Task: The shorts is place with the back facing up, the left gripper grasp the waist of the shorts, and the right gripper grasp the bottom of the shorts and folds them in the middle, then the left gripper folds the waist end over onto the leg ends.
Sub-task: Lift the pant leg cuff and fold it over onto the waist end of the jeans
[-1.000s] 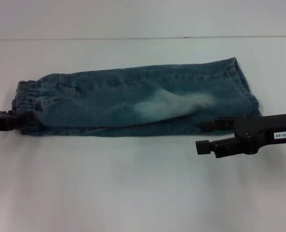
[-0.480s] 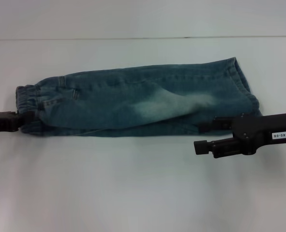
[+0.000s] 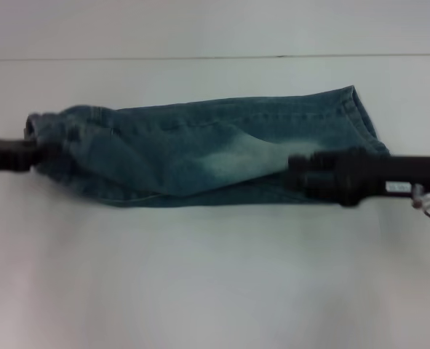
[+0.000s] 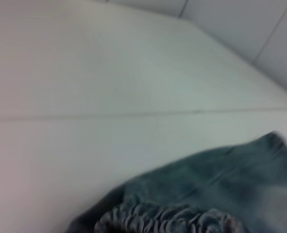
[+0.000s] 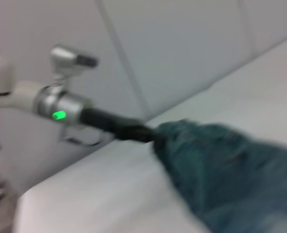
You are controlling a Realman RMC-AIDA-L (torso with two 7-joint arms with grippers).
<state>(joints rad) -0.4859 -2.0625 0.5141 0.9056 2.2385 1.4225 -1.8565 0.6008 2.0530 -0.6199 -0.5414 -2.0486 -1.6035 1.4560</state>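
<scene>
The denim shorts lie folded lengthwise across the white table. My left gripper is shut on the gathered waist at the left end, which is raised and bunched. In the right wrist view the left gripper holds that end of the shorts above the table, behind it a silver wrist with a green light. The ruched waist fills the near edge of the left wrist view. My right gripper lies level over the near edge by the leg ends.
A seam in the table runs across behind the shorts. A pale wall stands beyond the table's far side. Bare white tabletop stretches in front of the shorts.
The left gripper has lifted and pulled the waist end, which now bunches up. The right gripper has swung from beside the near edge up over the leg end and turned.
</scene>
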